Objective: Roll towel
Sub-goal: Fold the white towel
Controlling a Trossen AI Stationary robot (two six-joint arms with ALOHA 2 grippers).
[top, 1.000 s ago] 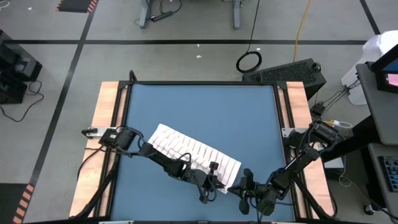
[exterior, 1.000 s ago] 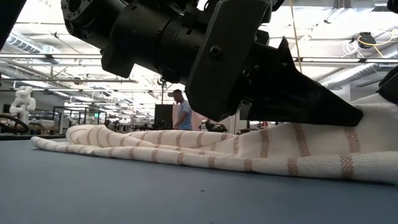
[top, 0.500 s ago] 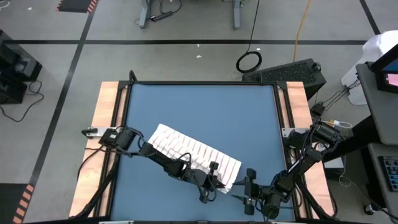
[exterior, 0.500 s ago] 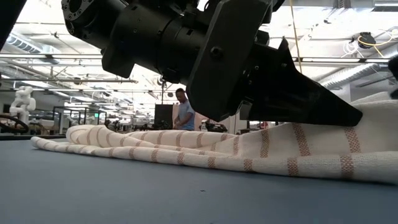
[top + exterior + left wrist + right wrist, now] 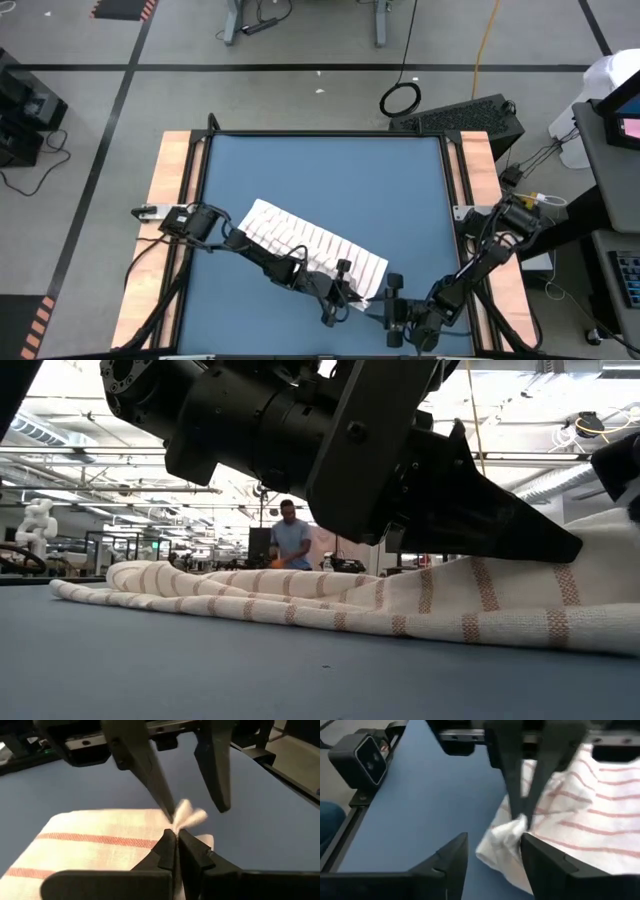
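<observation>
The towel point(image 5: 315, 243), white with narrow reddish stripes, lies loosely bunched and slantwise on the blue table point(image 5: 320, 170), from the middle left toward the near right. My left gripper point(image 5: 176, 836) is shut on the towel's near right corner. My right gripper point(image 5: 492, 855) faces it from the table's right side and is open. Its fingers point(image 5: 220, 780) stand on either side of the cloth tuft point(image 5: 189, 815) that sticks out past my left fingers. Whether they touch it, I cannot tell. In the low view my left gripper point(image 5: 570, 547) fills the top. My left gripper pinches the towel's near right corner point(image 5: 181, 822) between its two fingertips, and a small tuft sticks out beyond them. The fingers come from the table's left side, slanting down. That corner point(image 5: 600, 535) is raised a little; the rest of the towel lies on the table.
Wooden rails point(image 5: 172, 200) run along the table's left and right sides. A small camera point(image 5: 362, 762) stands at the table's near edge. The far third of the blue top point(image 5: 320, 165) is bare. A person point(image 5: 292, 540) stands in the room far behind.
My right gripper has opened and rolled about its own line beside the towel's near right corner, staying close to it. My left gripper has kept its hold on the corner, and the towel has not shifted.
</observation>
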